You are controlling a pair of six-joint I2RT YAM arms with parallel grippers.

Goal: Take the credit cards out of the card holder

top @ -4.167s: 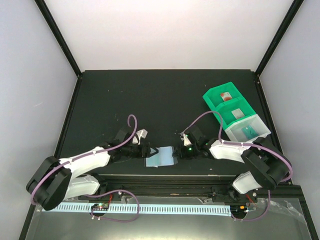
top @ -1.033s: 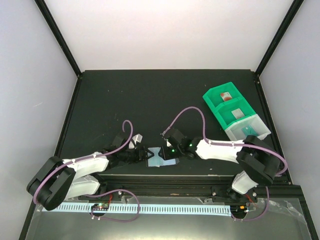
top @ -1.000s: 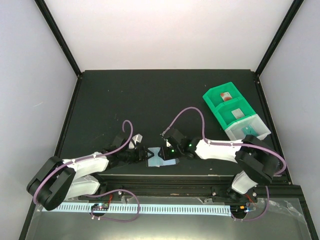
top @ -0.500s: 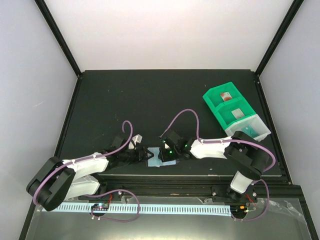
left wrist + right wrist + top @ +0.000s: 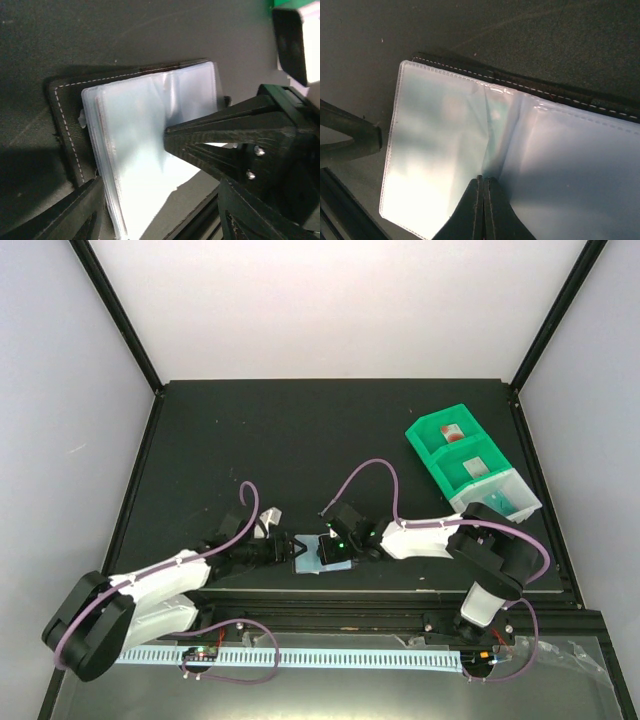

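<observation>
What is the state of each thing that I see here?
card holder: open flat, clear sleeves facing up.
left gripper: jaws open, at the holder's edge.
right gripper: jaws shut, tips on the sleeves.
green bin: holds a red card in its far compartment.

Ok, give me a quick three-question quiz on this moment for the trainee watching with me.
1. True or false: the card holder lies open on the table.
2. Which end effector is shut? A) left B) right C) both
3. Fill in: the right end effector brings its tips down on the holder at its centre ___.
Key: 1 true. 2 B; the left end effector stands open at the holder's edge. 3 fold.
</observation>
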